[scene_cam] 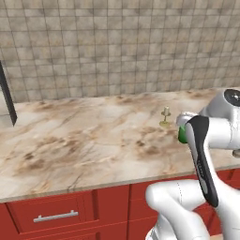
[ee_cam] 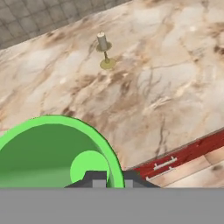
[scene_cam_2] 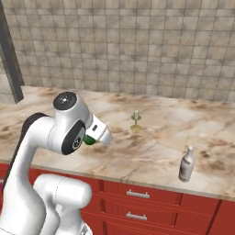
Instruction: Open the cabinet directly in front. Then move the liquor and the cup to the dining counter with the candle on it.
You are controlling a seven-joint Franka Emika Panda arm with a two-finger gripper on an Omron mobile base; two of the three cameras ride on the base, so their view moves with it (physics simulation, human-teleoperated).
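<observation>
The green cup [ee_cam: 52, 153] fills the lower left of the hand view, seen from above into its mouth. My gripper [ee_cam: 111, 179] is shut on its rim, one finger inside and one outside. From the base views a sliver of the cup [scene_cam: 181, 135] [scene_cam_2: 90, 140] shows at the gripper [scene_cam_2: 102, 133], held above the dining counter [scene_cam: 84, 140] near its front. The candle [scene_cam: 165, 116] [scene_cam_2: 135, 120] [ee_cam: 104, 50] stands on the marble just beyond. The liquor [scene_cam_2: 186, 164] stands upright on the counter near the front edge, to the right. The cabinet is out of view.
Red drawers [scene_cam: 56, 213] [scene_cam_2: 137, 195] with horizontal silver handles run below the counter edge. A grey-brown tiled wall [scene_cam: 117, 47] backs the counter. A dark vertical panel [scene_cam: 7, 96] [scene_cam_2: 10, 55] rises at the far left.
</observation>
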